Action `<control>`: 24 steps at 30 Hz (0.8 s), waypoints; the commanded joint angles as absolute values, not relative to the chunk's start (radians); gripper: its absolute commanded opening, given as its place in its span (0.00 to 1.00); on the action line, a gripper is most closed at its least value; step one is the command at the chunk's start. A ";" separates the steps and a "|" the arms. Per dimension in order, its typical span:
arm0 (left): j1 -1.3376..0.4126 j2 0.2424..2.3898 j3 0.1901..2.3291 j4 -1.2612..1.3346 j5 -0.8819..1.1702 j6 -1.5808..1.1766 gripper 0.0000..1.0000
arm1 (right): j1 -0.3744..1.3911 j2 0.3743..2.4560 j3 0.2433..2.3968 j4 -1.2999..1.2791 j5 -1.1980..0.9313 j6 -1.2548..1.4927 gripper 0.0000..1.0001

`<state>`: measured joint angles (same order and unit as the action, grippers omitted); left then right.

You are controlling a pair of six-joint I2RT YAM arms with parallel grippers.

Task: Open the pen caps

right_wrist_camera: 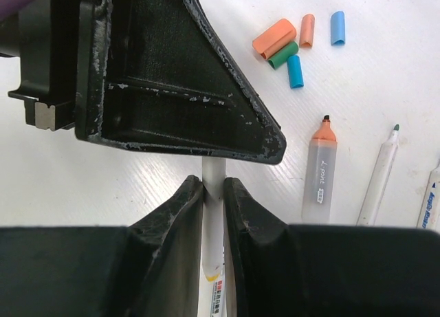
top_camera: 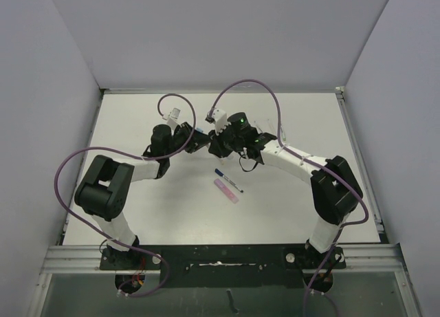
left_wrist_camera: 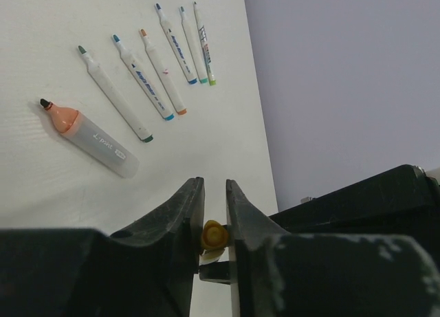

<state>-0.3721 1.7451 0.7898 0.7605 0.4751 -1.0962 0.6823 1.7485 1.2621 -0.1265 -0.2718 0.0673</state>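
My left gripper [left_wrist_camera: 214,183] is shut on a small yellow pen cap [left_wrist_camera: 214,234], seen end-on between the jaws. My right gripper [right_wrist_camera: 213,181] is shut on a thin white pen body [right_wrist_camera: 213,169] with a yellow end; the body runs up to the left gripper's fingers [right_wrist_camera: 206,97]. In the top view the left gripper [top_camera: 196,137] and the right gripper [top_camera: 214,141] meet tip to tip above the table's middle. Loose caps lie at the right wrist view's top right: a wide orange cap [right_wrist_camera: 273,38], green [right_wrist_camera: 282,55], teal [right_wrist_camera: 295,71], slim orange [right_wrist_camera: 306,29] and blue [right_wrist_camera: 337,27].
Several uncapped pale pens [left_wrist_camera: 148,76] lie in a row beside a fat orange-tipped marker [left_wrist_camera: 89,137], which also shows in the right wrist view [right_wrist_camera: 320,169]. A dark-tipped pen [top_camera: 228,181] and a pink piece [top_camera: 225,191] lie nearer the arm bases. Grey walls surround the table.
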 commanded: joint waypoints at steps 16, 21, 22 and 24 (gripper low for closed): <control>-0.377 1.728 0.796 0.859 0.497 -1.114 0.00 | 0.687 1.757 1.315 -0.084 -0.269 0.074 0.46; -0.377 1.724 0.797 0.858 0.500 -1.114 0.00 | 0.687 1.761 1.316 -0.083 -0.273 0.074 0.39; -0.377 1.724 0.797 0.859 0.500 -1.115 0.00 | 0.687 1.763 1.317 -0.083 -0.274 0.074 0.38; -0.377 1.724 0.798 0.863 0.500 -1.116 0.00 | 0.687 1.768 1.320 -0.087 -0.276 0.074 0.36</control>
<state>-0.3733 1.7451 0.7860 0.7837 0.4820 -1.1164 0.6823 1.7489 1.2758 -0.1207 -0.2703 0.0719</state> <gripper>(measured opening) 0.133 0.377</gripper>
